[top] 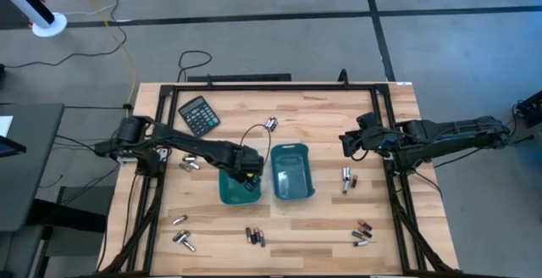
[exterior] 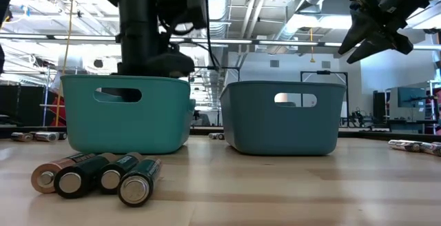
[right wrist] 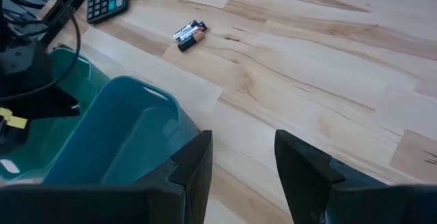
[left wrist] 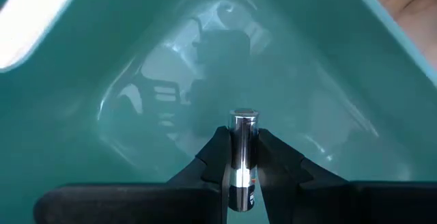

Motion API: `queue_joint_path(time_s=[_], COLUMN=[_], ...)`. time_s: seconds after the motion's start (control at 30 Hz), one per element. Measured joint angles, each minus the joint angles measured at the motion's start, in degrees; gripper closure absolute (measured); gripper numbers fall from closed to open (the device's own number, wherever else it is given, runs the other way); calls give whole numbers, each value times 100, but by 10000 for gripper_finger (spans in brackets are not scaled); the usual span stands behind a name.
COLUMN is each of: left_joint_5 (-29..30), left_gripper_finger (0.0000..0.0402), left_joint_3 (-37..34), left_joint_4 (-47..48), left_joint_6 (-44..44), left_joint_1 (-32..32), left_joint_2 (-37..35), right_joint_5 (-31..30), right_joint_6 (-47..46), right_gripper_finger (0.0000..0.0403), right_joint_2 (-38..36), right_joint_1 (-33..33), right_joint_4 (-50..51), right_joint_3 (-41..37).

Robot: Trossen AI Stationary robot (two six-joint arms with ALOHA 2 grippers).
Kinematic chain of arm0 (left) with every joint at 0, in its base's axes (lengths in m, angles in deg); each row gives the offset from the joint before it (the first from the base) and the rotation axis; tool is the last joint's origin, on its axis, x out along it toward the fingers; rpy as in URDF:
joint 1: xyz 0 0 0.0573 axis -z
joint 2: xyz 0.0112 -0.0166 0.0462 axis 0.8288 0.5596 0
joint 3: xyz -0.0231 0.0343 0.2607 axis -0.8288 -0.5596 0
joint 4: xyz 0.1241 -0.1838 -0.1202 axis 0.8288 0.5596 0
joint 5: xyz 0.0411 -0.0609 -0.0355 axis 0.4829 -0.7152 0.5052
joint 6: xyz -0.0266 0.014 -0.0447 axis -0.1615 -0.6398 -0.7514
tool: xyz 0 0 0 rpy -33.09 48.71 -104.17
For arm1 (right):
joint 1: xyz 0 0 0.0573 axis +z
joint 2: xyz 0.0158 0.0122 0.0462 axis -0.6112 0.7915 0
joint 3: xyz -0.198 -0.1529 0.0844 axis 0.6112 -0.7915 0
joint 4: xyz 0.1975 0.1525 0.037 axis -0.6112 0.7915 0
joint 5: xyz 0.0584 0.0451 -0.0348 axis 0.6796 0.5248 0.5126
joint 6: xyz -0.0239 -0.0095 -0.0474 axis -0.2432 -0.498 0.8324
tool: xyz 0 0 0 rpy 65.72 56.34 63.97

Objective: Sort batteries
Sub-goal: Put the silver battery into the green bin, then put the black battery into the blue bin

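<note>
Item: left gripper (left wrist: 240, 157). Lowered inside the green bin (top: 227, 191), fingers closed on one silvery battery (left wrist: 242, 149) held upright between the fingertips, its cap pointing down toward the bin floor. Nothing else shows in the bin below it. Judged to be at the release step: the cell sits over the bin bottom so it will land inside, not on the wood.

Item: right gripper (right wrist: 242, 157). Raised above the table near the table's right rail, fingers spread and holding nothing. It is angled toward the blue bin (top: 292, 175), which stands close to the green one on the side nearer this arm. Judged to be waiting.

Item: loose batteries, none yet sorted.
- A small group on the wood in front of the right gripper, the nearest work for that arm.
- A small group behind the bins, close to the calculator (top: 199, 113).
- A small cluster (top: 190, 164) beside the left arm, just behind its gripper.
- Four dark cells (exterior: 96, 176) lying side by side at the table's front edge, in front of the green bin.
- More groups along that front edge, to either side (top: 182, 240) (top: 362, 231).

Item: table (top: 322, 125). Pale wood, framed by black rails.

Note: two bins suggest two kinds; silvery cells appear bound for the green one.
</note>
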Motion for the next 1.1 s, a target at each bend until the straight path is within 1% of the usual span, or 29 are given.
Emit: queue_joint_path(time_s=[0.33, 0.63, 0.8, 0.9, 1.1], left_joint_5=[0, -4, -55, -240, -318], left_gripper_finger=[352, 303, 291, 290, 290], left_joint_3=[-120, -125, -125, -125, -125], left_joint_4=[-409, -401, -372, -370, -351], left_joint_6=[-51, -134, -53, -32, -29], left_joint_1=[-2, -46, -96, -181, -249], left_joint_2=[-3, -3, -41, -195, -761], right_joint_5=[9, 9, 9, 9, 9], right_joint_6=[0, 2, 2, 2, 2], right_gripper_finger=[227, 227, 227, 227, 227], right_joint_2=[-1, 1, 1, 1, -1], right_joint_1=[0, 0, 0, 0, 0], right_joint_4=[8, 19, 24, 24, 24], right_joint_3=[0, 0, 0, 0, 0])
